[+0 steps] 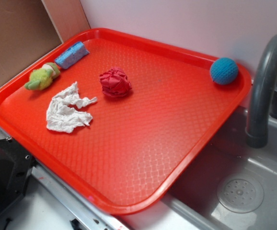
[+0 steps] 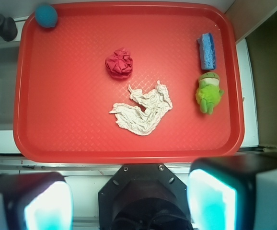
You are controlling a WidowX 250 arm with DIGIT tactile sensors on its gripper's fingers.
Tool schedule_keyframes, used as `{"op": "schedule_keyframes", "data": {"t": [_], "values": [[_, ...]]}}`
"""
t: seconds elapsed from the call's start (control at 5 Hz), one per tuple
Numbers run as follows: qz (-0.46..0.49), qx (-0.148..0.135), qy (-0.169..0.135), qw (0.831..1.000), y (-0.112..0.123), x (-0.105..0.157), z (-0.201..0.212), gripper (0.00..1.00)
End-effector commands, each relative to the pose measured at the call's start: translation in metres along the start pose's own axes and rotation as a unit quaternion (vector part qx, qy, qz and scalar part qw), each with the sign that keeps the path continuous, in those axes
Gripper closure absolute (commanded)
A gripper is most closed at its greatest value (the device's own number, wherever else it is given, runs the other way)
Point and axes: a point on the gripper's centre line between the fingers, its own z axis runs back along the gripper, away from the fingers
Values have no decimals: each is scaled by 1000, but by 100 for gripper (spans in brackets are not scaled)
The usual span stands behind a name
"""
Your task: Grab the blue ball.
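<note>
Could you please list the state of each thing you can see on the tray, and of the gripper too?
blue ball: resting free in a tray corner, not grasped.
red wad: crumpled, lying alone mid-tray.
white tissue: crumpled, spread flat.
blue sponge: lying flat near the rim.
green plush toy: lying down beside the sponge.
red tray: flat, partly over the sink.
gripper: open, empty, off the tray.

A pale wall (image 1: 177,24) runs behind, with a brown board (image 1: 14,38) leaning at the left. A grey sink (image 1: 253,191) lies at the right, its round drain (image 1: 240,195) visible, and a dark curved faucet (image 1: 265,86) rises beside it. Light is even and soft.
</note>
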Motion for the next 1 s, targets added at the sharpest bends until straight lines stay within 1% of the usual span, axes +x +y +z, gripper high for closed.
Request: {"op": "schedule_keyframes", "data": {"t": [0.0,0.2,0.4,0.6,0.8], "values": [[0,0,0,1000,0,0,0,0],[40,-2,-43,998,-8,13,-12,0],[42,-11,-108,993,-28,33,-29,0],[49,-58,-166,983,-46,68,-57,0],[34,-76,-179,980,-60,106,-84,0]]}}
